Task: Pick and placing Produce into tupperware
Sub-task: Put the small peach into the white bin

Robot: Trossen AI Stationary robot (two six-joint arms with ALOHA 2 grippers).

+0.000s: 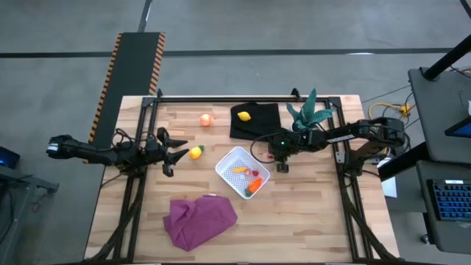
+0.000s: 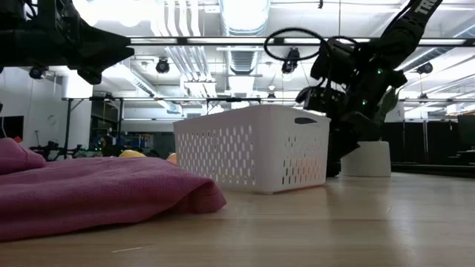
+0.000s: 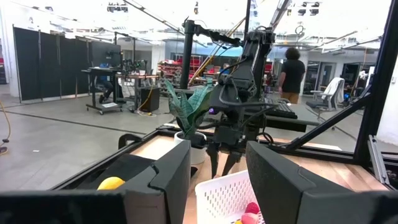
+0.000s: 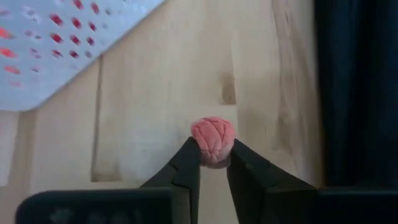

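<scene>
Here, at my remote station, I see the right gripper (image 4: 213,163) low over the wooden table (image 1: 309,221), its two dark fingers (image 4: 187,165) pinching a small pink-red ball of toy produce (image 4: 212,139). The piece sits at the very fingertips, pressed from both sides, with most of its ridged surface standing clear beyond them. It is round, so I can name no long axis or pointing end. In the right wrist view the bare wood lies under it, a corner of the white tupperware (image 4: 56,50) shows near on one side and the black cloth (image 4: 357,93) on the other. From the high view this gripper (image 1: 280,165) hangs just beside the tupperware's (image 1: 227,160) right edge, near the potted plant (image 1: 307,112). Inside the container an orange carrot (image 1: 255,187) lies slanted, with small red and yellow pieces by it. The left gripper (image 1: 176,151) waits at the table's left side, fingers partly spread and empty, with a yellow-orange fruit (image 1: 196,152) just beyond its tips. A lemon (image 1: 244,115) rests on the black cloth (image 1: 257,129), a peach-orange ball (image 1: 206,119) lies on bare wood near it, and a purple cloth (image 1: 199,219) lies crumpled at the near edge.
</scene>
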